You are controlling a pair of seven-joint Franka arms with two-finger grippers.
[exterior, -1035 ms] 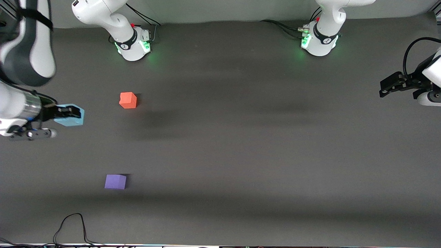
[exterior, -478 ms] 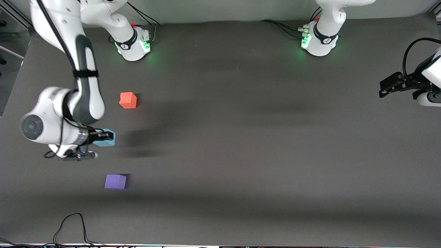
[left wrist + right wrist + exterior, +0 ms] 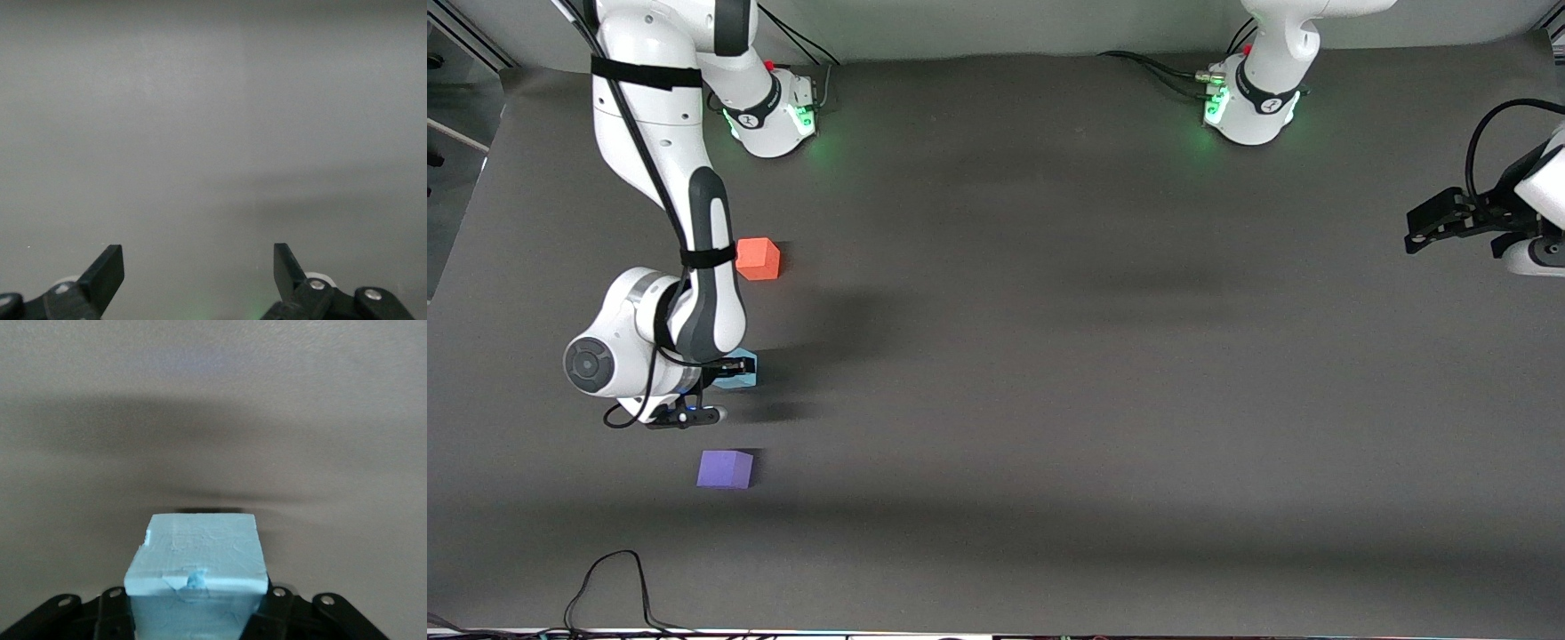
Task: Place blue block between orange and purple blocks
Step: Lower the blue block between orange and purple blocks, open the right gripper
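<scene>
While the right hand (image 3: 725, 372) grips the blue block (image 3: 740, 370) low over the counter (image 3: 1049, 373) between the orange block (image 3: 758, 259) and purple block (image 3: 725, 468), only setting down and release remain; the left hand (image 3: 1423, 229) waits open.

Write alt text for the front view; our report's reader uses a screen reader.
The right gripper holds the blue block over the dark table, between the orange block and the purple block. The left gripper waits, open, at the table's edge.
</scene>
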